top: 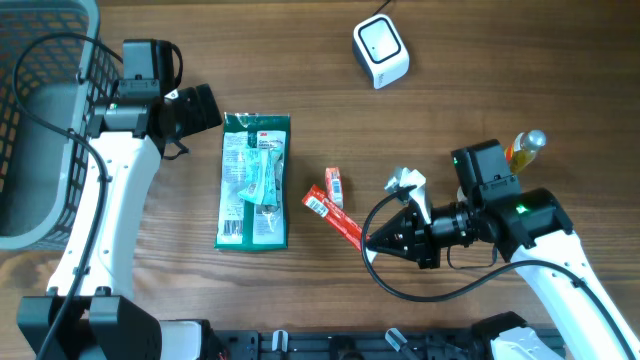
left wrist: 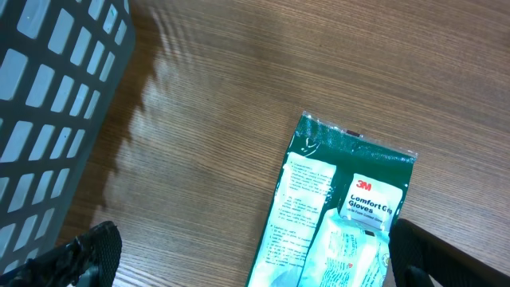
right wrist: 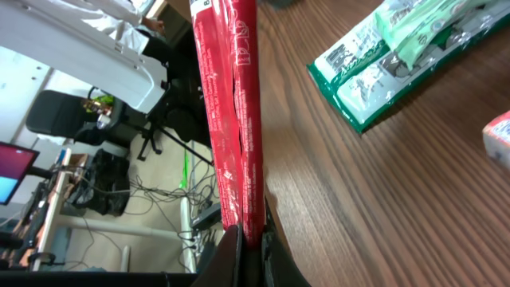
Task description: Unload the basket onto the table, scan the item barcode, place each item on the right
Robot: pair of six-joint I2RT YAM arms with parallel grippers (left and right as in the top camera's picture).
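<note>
Red packet [top: 333, 216] strikes us as a light, thin, soft sachet. It is long and narrow, made of glossy film with a seam down its length, so we expect it to flex and sag toward its free end and to slide out of a weak pinch. It is held in the air above the middle of the table [top: 470, 90], slanting from far left to near right. The green glove packet [top: 254, 180] is to its left and a small red and white box [top: 335, 186] is just beside its far end. Its free end hangs clear of the wood. The right gripper [top: 372, 241] is pinched fully closed on the packet's near-right end, and its fingers [right wrist: 231, 255] clamp the film flat. We judge that 1 end grip to be the right hold, because it leaves most of the length bare for the white scanner [top: 381, 52], which sits well apart at the far side. A firm squeeze should do no harm to something this soft. From the wrist the packet shows small white print on red. From above there is a white patch at its far-left end, possibly the barcode, too small for us to read. The left gripper [top: 200, 108] is spread wide and holds nothing, hanging over the far end of the glove packet beside the grey basket [top: 40, 120].
</note>
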